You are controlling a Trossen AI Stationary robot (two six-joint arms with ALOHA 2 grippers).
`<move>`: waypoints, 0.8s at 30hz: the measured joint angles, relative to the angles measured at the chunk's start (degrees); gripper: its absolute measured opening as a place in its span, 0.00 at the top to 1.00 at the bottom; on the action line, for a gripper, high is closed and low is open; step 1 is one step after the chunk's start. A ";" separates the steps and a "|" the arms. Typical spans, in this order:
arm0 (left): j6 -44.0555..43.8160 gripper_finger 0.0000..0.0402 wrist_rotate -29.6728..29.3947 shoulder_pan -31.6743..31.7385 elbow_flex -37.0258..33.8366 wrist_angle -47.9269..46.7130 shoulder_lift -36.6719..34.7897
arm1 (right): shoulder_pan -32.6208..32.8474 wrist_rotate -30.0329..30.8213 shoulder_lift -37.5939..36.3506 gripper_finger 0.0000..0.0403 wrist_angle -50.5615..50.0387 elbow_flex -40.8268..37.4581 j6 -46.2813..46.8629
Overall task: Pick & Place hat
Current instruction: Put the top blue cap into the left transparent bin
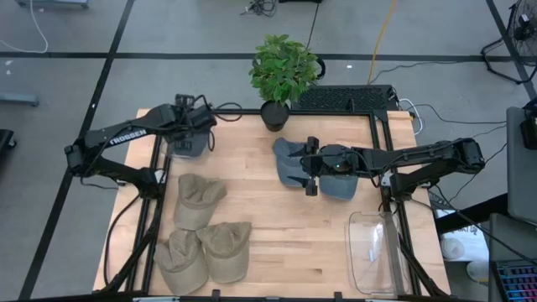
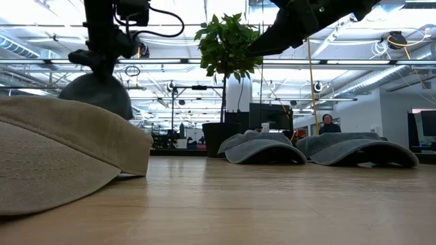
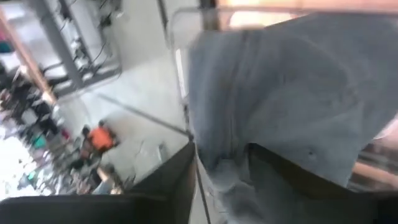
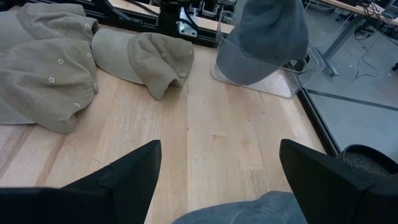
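Note:
A grey-blue hat (image 4: 268, 37) hangs under my left gripper (image 1: 190, 127) at the table's far left, its lower part inside a clear bin (image 4: 311, 65). In the left wrist view the hat's cloth (image 3: 292, 93) fills the gap between the parted fingers. Two more grey hats (image 1: 289, 161) (image 1: 344, 184) lie brim down at the table's middle. My right gripper (image 4: 221, 180) hovers open above them, touching nothing. Three khaki hats (image 1: 200, 200) (image 1: 225, 249) (image 1: 180, 260) lie at the near left. My left gripper's fingers (image 3: 177, 183) stand apart on either side of a bunched fold of the hat's cloth (image 3: 227, 168). They come at it slanting down from above. The hat hangs below them. Whether the fingers still touch the cloth, I cannot tell.
A potted plant (image 1: 284, 71) stands at the far edge, middle. A second clear bin (image 1: 377, 252) sits at the near right. Bare wood lies between the khaki hats and the grey hats. A person (image 2: 329, 124) sits far behind the table.

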 joint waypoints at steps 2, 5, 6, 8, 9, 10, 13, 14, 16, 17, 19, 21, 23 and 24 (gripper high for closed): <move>-0.47 0.53 -1.71 0.58 0.00 -0.09 0.00 | 0.00 0.01 0.00 0.22 -0.01 0.00 0.00; 0.16 0.44 -3.53 1.24 0.00 -0.09 0.00 | 0.00 0.00 0.00 0.22 -0.01 0.00 -0.01; 0.41 0.41 -4.77 1.48 0.00 -0.09 0.00 | 0.00 0.02 0.00 0.22 -0.01 0.00 0.03; 0.48 0.37 -8.83 1.76 0.00 -0.11 0.00 | 0.00 0.00 0.00 0.22 -0.01 0.00 0.04; -0.66 0.36 -11.63 1.79 0.00 -0.18 0.02 | 0.00 0.00 0.00 0.22 -0.01 0.00 0.04; -3.20 0.34 -14.86 1.79 0.00 -0.20 0.02 | 0.00 0.00 0.00 0.22 -0.01 0.00 0.04; -14.17 0.33 -25.08 1.79 0.00 -0.65 0.02 | 0.00 0.00 0.00 0.22 -0.01 0.00 0.04; -16.64 0.33 -26.71 1.87 0.02 -1.42 0.02 | 0.00 0.00 0.00 0.22 -0.01 0.00 0.04; -21.71 0.35 -25.56 2.57 0.02 -3.82 0.02 | 0.00 0.00 0.00 0.22 -0.01 0.00 0.00; -25.15 0.37 -22.91 3.09 0.02 -5.09 -0.05 | 0.00 0.00 0.00 0.22 -0.01 0.00 -0.02; -33.54 0.42 -13.79 4.60 0.02 -7.67 -0.17 | 0.00 0.00 0.00 0.22 -0.01 0.00 -0.04; -42.20 0.51 -4.29 6.73 0.02 -10.94 -0.14 | 0.00 0.00 0.00 0.22 -0.01 0.00 -0.04; -50.75 0.64 -0.36 8.74 0.02 -14.97 -0.14 | 0.00 0.00 0.00 0.22 -0.01 0.00 -0.08; -54.76 0.72 0.20 9.64 0.02 -17.29 -0.15 | 0.00 0.00 0.00 0.22 -0.01 0.00 -0.18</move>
